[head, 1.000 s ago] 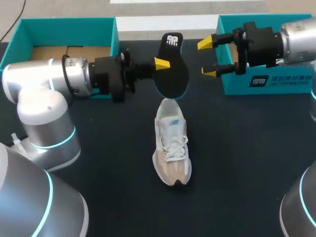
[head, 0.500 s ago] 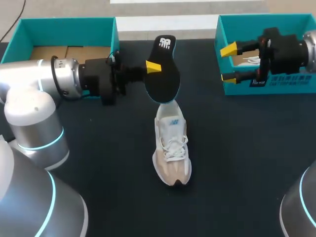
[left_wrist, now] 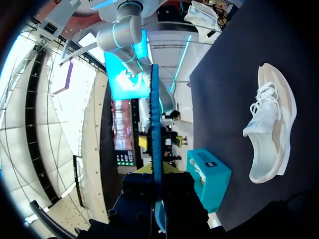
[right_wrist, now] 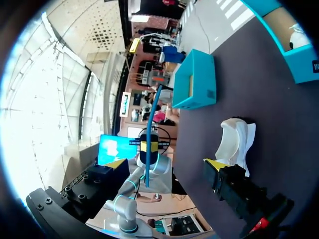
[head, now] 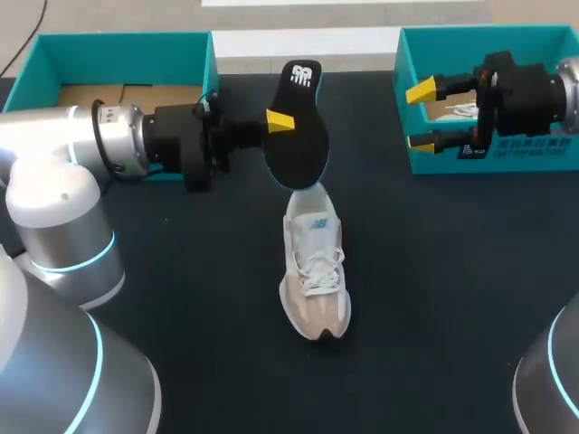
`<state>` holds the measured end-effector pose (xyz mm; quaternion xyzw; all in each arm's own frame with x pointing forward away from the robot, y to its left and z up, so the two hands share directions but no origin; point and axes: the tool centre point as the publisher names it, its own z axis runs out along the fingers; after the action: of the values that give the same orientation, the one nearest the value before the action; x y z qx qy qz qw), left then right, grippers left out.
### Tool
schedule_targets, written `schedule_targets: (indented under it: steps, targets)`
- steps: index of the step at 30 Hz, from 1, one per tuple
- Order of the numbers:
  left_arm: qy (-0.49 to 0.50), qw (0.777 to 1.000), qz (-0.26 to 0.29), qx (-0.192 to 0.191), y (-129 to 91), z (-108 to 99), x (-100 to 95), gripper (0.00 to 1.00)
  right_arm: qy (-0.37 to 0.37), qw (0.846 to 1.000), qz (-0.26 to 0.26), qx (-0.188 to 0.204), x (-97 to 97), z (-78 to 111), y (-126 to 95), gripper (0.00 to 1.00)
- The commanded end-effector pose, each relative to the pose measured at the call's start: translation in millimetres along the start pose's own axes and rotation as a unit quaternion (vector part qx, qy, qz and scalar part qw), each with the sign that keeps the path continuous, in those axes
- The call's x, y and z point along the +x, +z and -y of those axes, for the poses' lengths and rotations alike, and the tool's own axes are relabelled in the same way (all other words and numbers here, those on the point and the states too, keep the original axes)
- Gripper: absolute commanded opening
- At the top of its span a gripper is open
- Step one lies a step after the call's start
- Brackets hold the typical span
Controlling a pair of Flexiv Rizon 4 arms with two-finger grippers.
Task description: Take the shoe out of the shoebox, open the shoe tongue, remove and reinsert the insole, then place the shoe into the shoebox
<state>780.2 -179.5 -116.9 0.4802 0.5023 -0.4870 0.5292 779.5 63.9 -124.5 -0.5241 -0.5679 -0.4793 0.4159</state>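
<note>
A white and beige sneaker (head: pixel 314 271) lies in the middle of the dark table, toe toward the near edge. My left gripper (head: pixel 282 121) is shut on a black insole (head: pixel 298 136) with a blue rim. It holds the insole about level, the near end high above the shoe's heel opening. The left wrist view shows the insole (left_wrist: pixel 155 139) edge-on between the fingers, with the sneaker (left_wrist: pixel 269 134) off to one side. My right gripper (head: pixel 422 116) stands open and empty at the near left corner of the right teal shoebox (head: pixel 493 154). In the right wrist view the sneaker (right_wrist: pixel 234 139) and insole (right_wrist: pixel 152 119) lie ahead.
A second teal box (head: pixel 118 45) with a cardboard floor stands at the back left, behind my left arm. The right shoebox holds something white (head: pixel 461 110). Dark table surface lies open around the sneaker on both sides.
My right gripper has drawn back to the right, away from the insole and over the right shoebox's corner. My left gripper has shifted the insole slightly left. Little has moved in the last half second.
</note>
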Motion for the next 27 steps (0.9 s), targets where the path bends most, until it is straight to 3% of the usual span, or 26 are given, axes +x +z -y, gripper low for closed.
schedule_targets:
  steps: [1,2,4,5,11,14,18,20,24,27]
  targets:
    - [-0.267,0.951,-0.154,0.009,3,14,-17.6,0.00,0.000,1.000,0.001,0.000,-0.1,-0.7,1,1.00]
    - [-0.310,0.939,-0.151,0.012,2,17,-23.9,0.00,0.000,1.000,0.001,0.000,-0.1,-0.7,1,1.00]
    - [-0.359,0.910,-0.206,0.032,-1,18,-26.3,0.00,0.000,1.000,0.001,0.000,-0.1,-0.7,1,1.00]
    - [-0.384,0.898,-0.215,0.025,-2,18,-27.5,0.00,0.000,1.000,0.001,0.000,-0.1,-0.7,1,1.00]
    - [-0.555,0.787,-0.270,0.015,-12,16,-17.6,0.00,0.000,1.000,0.001,0.000,-0.1,-0.7,1,1.00]
    - [-0.632,0.720,-0.284,0.031,-14,22,-11.8,0.00,0.000,1.000,0.001,0.000,-0.1,-0.7,1,1.00]
    - [-0.737,0.622,-0.256,0.071,-11,27,-12.7,0.00,0.000,1.000,0.001,0.000,-0.1,-0.7,1,1.00]
    - [-0.798,0.549,-0.225,0.103,-10,26,-15.7,0.00,0.000,1.000,0.001,0.000,-0.1,-0.7,1,1.00]
    - [-0.856,0.474,-0.160,0.132,-8,22,-19.1,0.00,0.000,1.000,0.001,0.000,-0.1,-0.7,1,1.00]
    - [-0.878,0.435,-0.131,0.148,-8,23,-19.2,0.00,0.000,1.000,0.001,0.000,-0.1,-0.7,1,1.00]
